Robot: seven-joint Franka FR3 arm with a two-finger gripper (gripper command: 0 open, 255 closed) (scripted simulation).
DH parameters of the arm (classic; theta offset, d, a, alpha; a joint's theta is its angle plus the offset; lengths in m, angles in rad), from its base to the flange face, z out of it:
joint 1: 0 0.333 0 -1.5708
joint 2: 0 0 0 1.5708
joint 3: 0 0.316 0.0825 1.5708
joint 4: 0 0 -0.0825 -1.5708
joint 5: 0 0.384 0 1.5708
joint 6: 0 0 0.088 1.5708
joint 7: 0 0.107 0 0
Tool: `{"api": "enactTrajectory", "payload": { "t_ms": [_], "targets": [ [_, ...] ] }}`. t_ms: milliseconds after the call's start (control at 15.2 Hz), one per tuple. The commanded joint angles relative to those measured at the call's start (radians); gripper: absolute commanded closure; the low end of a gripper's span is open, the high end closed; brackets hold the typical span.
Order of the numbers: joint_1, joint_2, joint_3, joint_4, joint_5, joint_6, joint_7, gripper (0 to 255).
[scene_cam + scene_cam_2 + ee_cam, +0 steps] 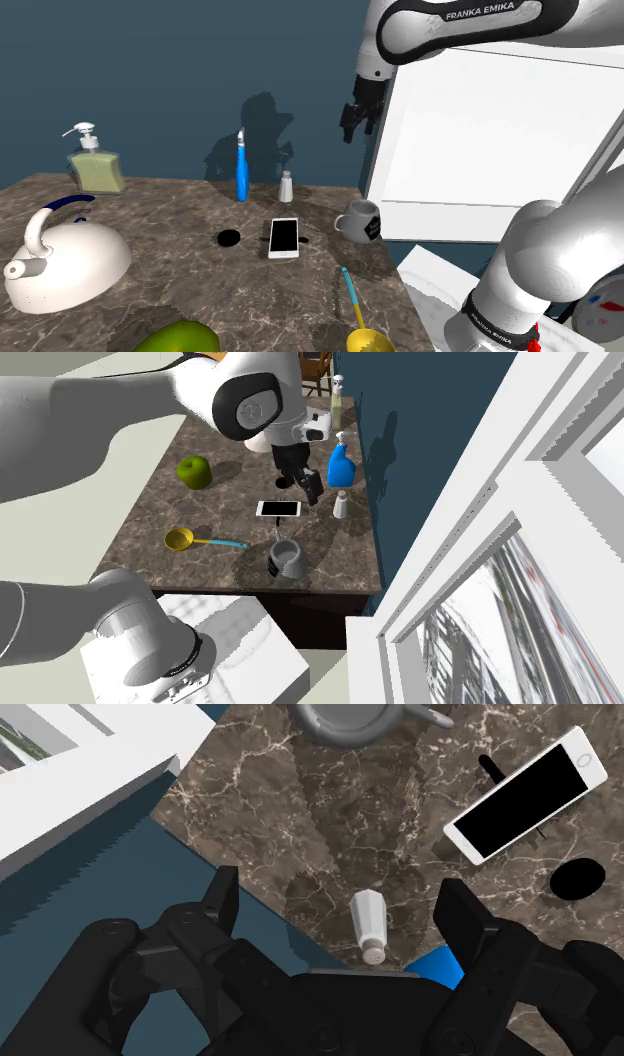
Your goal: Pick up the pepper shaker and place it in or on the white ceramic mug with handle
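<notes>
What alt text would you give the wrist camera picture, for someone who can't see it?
The robot's open black hand hangs above a small pale shaker standing on a dark marbled counter. Farther on are a grey mug and a white phone; a blue bottle stands beside the shaker.

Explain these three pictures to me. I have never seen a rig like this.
This is a white robot arm with a black two-finger gripper, drawn by a simulator. One picture looks from beside its stand, one from high up elsewhere, one from the hand itself. On the dark marble counter are a small white shaker with a grey cap, a grey mug with a handle, a white smartphone, a blue spray bottle and a white kettle. The gripper hangs open above the shaker and holds nothing.
</notes>
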State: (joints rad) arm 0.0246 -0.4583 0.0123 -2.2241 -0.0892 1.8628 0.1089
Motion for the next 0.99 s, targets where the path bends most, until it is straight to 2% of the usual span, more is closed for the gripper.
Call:
{"api": "enactTrajectory", "payload": {
  "t_ms": [0, 462, 924],
  "targets": [
    [0.002, 0.076, 0.012, 0.031, 0.001, 0.035, 0.025, 0],
    [0.007, 0.34, 0.04, 0.167, -0.012, 0.128, 0.096, 0],
    [0.02, 0.616, 0.052, 0.369, -0.034, 0.167, 0.159, 0]
  ]
}}
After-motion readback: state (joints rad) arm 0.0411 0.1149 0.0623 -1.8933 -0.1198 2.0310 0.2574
